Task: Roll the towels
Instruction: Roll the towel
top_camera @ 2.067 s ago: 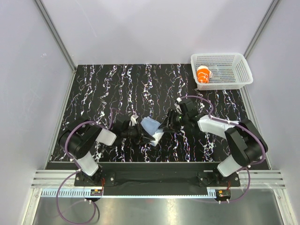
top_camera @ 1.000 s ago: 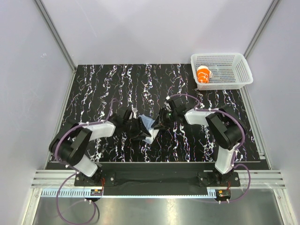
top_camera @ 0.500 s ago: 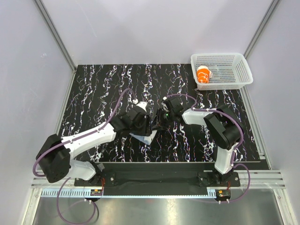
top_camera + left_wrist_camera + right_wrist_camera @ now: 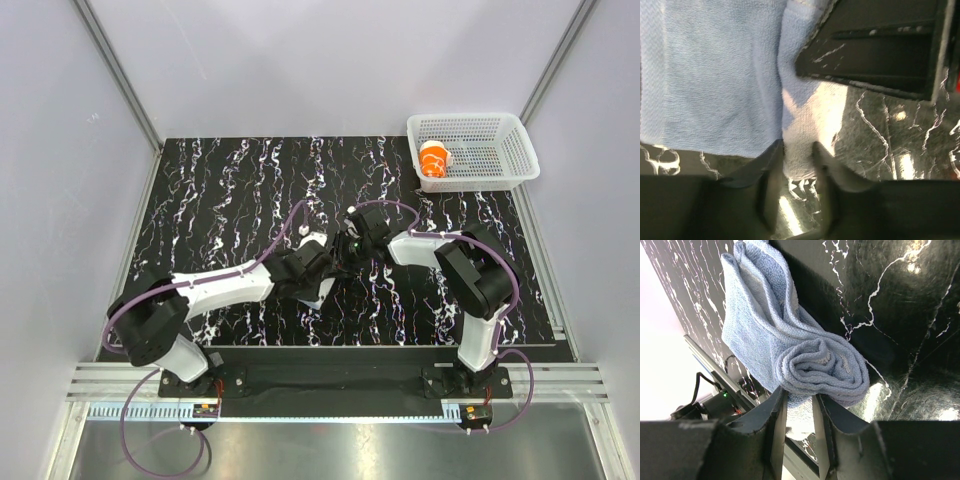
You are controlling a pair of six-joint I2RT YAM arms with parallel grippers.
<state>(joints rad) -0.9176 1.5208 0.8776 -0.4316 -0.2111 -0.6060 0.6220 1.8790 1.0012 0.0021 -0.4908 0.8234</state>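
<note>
A light blue towel (image 4: 322,291) lies on the black marbled table between the two arms, mostly hidden by them in the top view. My left gripper (image 4: 318,268) is shut on the towel's edge (image 4: 805,145), with flat towel spread to the left in the left wrist view. My right gripper (image 4: 345,255) is shut on the rolled end of the towel (image 4: 820,370); the roll shows a spiral of several layers and a loose tail runs up and left. The two grippers sit close together over the towel.
A white basket (image 4: 505,150) stands at the back right corner with an orange and white rolled towel (image 4: 434,160) inside. The table's (image 4: 220,190) front edge runs just behind the arm bases.
My left gripper still sits beside the right gripper. The towel is now bunched and mostly covered. The right gripper shifted slightly left.
</note>
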